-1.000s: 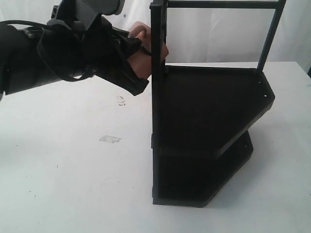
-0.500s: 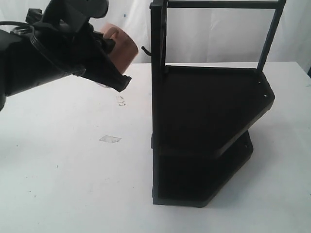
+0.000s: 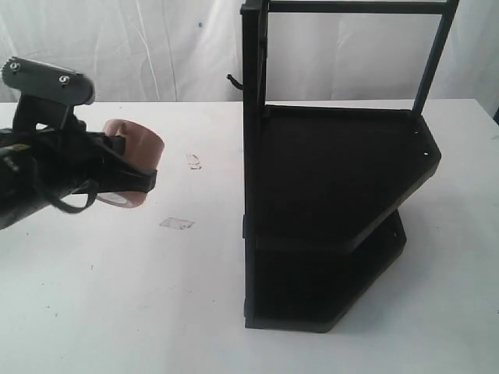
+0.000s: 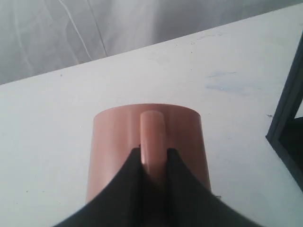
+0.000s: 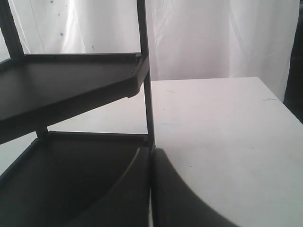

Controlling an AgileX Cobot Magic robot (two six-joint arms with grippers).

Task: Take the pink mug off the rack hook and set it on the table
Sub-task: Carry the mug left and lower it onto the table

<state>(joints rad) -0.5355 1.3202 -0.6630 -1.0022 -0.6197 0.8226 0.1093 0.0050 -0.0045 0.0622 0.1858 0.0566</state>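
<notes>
- Left gripper is clamped on the mug, with one finger on each side of the loop handle.
- The mug is tilted partway in that grasp, its body reaching out past the fingertips.
- The hook is bare, well to the right of the left gripper and higher, jutting from the post of the rack.
- The table lies well below the gripper; the mug is held clear of it.
- Right gripper is closed on nothing, fingers pressed together, with the rack's shelves just ahead of it.
</notes>
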